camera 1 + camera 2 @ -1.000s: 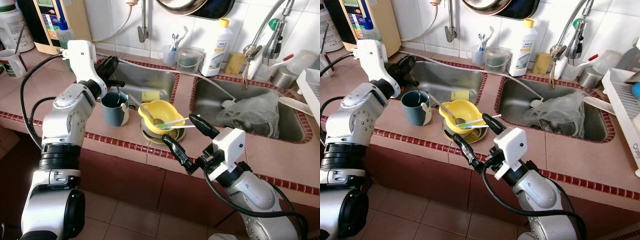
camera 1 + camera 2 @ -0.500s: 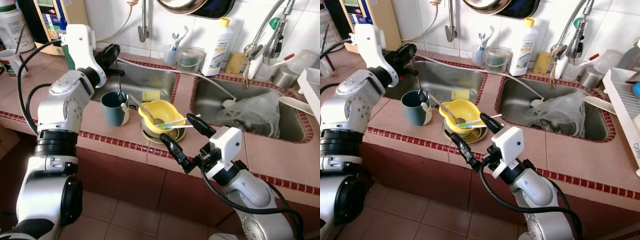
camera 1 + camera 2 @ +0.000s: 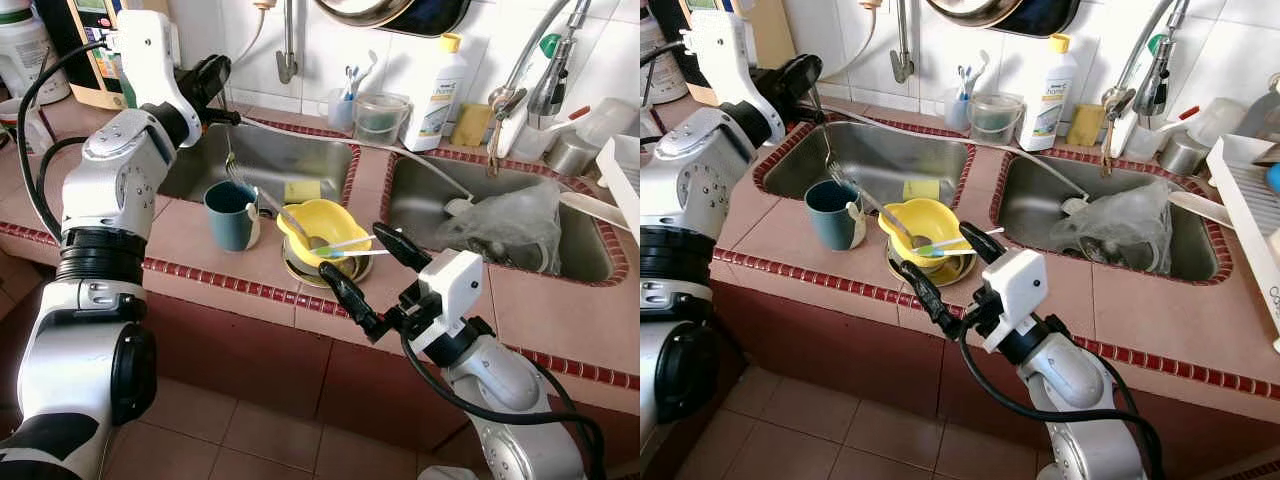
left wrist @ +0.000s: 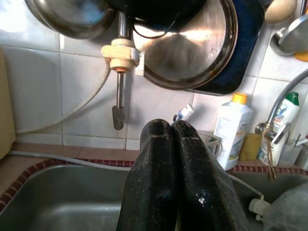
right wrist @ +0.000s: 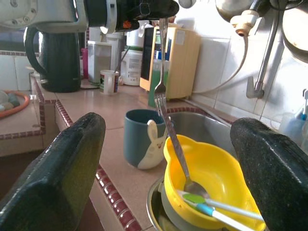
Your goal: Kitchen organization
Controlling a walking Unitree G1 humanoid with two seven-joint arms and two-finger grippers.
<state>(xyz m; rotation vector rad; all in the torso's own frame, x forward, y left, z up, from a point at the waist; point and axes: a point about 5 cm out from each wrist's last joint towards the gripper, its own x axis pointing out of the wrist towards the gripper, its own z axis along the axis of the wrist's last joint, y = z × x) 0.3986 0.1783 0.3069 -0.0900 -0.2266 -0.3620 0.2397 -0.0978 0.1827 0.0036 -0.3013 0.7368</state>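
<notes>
— What has changed since a second ago?
— The left gripper [image 3: 222, 117] has risen, lifting a fork [image 3: 229, 160] clear of the blue mug [image 3: 231, 215]; its fingers are pinched on the handle.
— And the right gripper [image 3: 361, 272]?
— Fingers spread wide, beside the yellow bowl [image 3: 322, 231] on the table [image 3: 190, 235].

Tiled counter [image 3: 190, 235] with red-trimmed edge carries a teal mug [image 3: 231, 214] beside a yellow bowl [image 3: 322, 228] stacked in a metal dish [image 3: 300, 268].
</notes>
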